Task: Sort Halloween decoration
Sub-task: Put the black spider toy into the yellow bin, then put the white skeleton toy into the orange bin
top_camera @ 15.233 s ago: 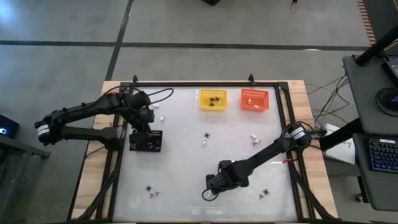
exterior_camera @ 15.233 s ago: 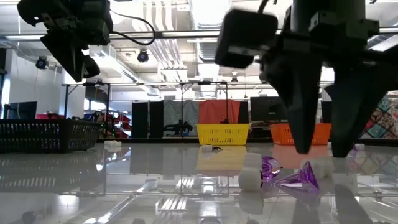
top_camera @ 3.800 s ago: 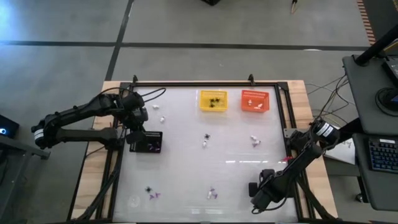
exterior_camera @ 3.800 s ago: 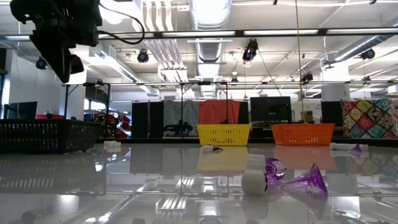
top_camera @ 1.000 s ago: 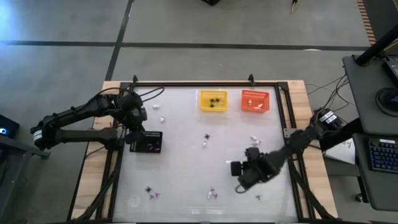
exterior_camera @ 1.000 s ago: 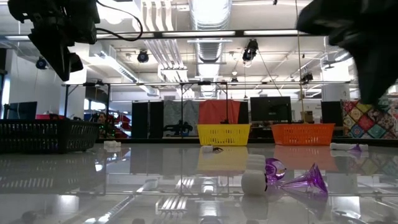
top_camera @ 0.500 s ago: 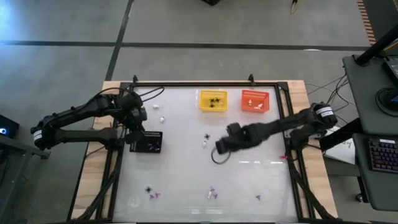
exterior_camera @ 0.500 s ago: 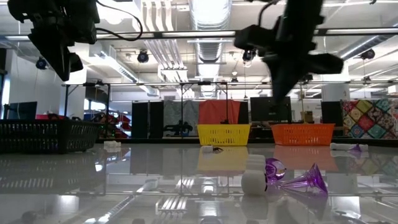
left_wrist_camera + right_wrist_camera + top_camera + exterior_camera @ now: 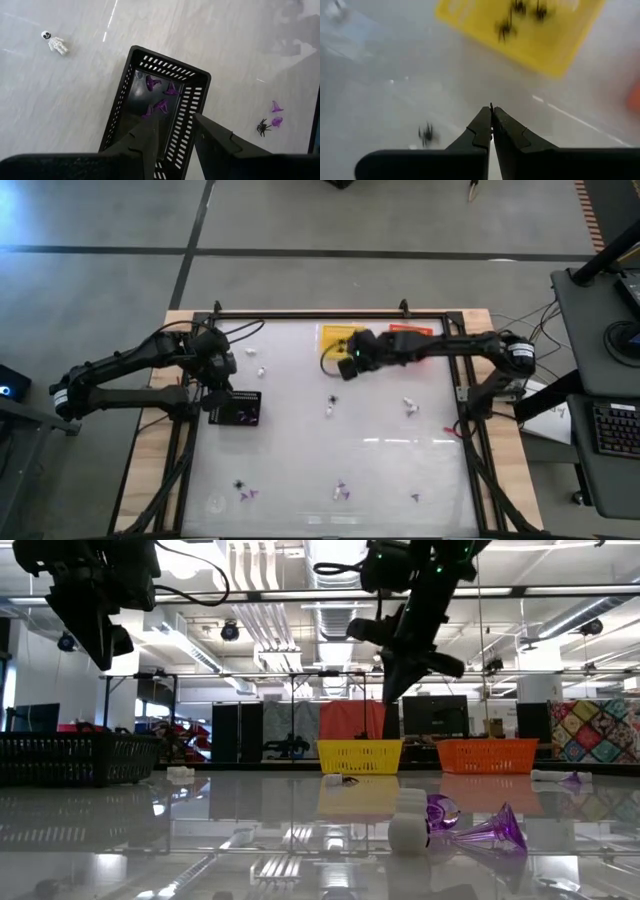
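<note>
My right gripper hangs shut above the table, just in front of the yellow basket, which holds black spiders. A tiny dark tip sticks out at its fingertips; what it is I cannot tell. A black spider lies on the table below. My left gripper is open above the black basket, which holds purple hats. More trinkets lie scattered on the table: a white skeleton, a spider, and white pieces. My right gripper is shut, and only a tiny dark tip shows between its fingertips. I cannot tell whether it holds a trinket.
The orange basket stands right of the yellow one at the far edge. Purple and black trinkets lie near the front edge. A black frame rims the table.
My right gripper has swept from the near right part of the table across to the far side, up to the yellow basket, rolling its wrist as it went; it has closed.
</note>
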`<move>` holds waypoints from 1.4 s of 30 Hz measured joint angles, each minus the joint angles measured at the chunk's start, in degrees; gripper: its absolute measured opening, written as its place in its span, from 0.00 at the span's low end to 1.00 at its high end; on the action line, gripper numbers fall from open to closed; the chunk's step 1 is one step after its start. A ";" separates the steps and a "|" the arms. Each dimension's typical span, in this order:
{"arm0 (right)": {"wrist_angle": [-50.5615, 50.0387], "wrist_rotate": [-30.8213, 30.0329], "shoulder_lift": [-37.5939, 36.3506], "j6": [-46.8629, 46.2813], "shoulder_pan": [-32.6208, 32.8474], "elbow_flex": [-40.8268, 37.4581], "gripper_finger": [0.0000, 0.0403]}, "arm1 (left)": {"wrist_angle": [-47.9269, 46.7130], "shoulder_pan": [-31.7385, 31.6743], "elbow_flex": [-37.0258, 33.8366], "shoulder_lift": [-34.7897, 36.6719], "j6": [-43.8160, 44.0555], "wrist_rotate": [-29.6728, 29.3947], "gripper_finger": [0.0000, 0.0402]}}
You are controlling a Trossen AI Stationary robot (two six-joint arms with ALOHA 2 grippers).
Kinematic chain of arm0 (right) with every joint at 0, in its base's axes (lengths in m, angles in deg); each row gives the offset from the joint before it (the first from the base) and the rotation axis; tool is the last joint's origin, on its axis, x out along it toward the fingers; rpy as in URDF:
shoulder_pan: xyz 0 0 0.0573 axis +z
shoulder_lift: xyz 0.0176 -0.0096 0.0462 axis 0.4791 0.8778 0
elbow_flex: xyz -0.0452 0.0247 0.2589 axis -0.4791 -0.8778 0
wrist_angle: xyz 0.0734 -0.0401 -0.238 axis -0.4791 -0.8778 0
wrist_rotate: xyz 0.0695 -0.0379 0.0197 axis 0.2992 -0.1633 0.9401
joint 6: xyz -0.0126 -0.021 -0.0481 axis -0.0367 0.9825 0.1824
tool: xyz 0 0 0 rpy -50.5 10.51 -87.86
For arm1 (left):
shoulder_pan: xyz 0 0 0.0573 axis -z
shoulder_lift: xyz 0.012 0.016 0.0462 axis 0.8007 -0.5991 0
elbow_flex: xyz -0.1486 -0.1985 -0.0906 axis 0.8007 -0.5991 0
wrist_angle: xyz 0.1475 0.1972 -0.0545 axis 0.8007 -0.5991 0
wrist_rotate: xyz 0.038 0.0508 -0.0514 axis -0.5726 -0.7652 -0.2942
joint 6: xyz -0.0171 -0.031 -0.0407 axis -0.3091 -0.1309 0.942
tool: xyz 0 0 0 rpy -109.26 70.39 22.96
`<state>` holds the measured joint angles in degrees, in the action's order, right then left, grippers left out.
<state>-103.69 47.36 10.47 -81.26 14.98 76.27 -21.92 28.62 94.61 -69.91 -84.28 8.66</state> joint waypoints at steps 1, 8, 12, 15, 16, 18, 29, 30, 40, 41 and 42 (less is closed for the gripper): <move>1.52 0.36 0.15 1.59 -1.32 0.00 0.02 | 0.00 0.02 0.00 0.00 0.00 0.00 0.25; 8.96 4.90 1.80 9.92 -10.17 0.00 0.02 | 0.02 0.02 0.00 0.00 0.04 0.00 0.25; 10.28 8.80 3.48 13.12 -13.83 0.00 0.02 | 0.02 0.00 0.00 0.00 0.35 0.00 0.25; 10.42 9.28 4.94 15.35 -15.29 0.00 0.02 | 0.02 0.00 0.00 -0.23 1.89 0.00 0.25; 10.48 9.30 5.43 15.84 -15.68 0.00 0.02 | 0.00 0.00 0.00 -0.35 2.36 0.00 0.25; 11.03 9.30 6.16 17.19 -16.13 0.00 0.02 | -0.07 0.01 0.00 -0.44 3.41 0.00 0.25; 11.25 9.23 4.96 21.90 -16.50 0.11 0.04 | -0.09 0.01 0.00 -0.62 8.20 0.00 0.25; 11.25 9.23 4.75 21.95 -16.50 0.11 0.05 | -0.09 0.02 0.00 -0.70 8.91 0.00 0.25; 7.12 9.23 3.78 27.07 -16.50 3.37 0.26 | 2.21 0.00 0.00 -2.99 16.71 0.05 0.25; 5.70 9.23 3.78 27.79 -16.45 4.41 0.28 | 2.61 0.00 0.00 -3.35 17.50 0.07 0.25; 3.91 9.22 3.78 28.30 -16.37 5.47 0.29 | 2.75 0.02 0.00 -3.72 18.22 0.09 0.25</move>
<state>-99.78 56.58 14.25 -52.96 -1.39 81.74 -19.17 28.64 94.61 -73.64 -66.06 8.75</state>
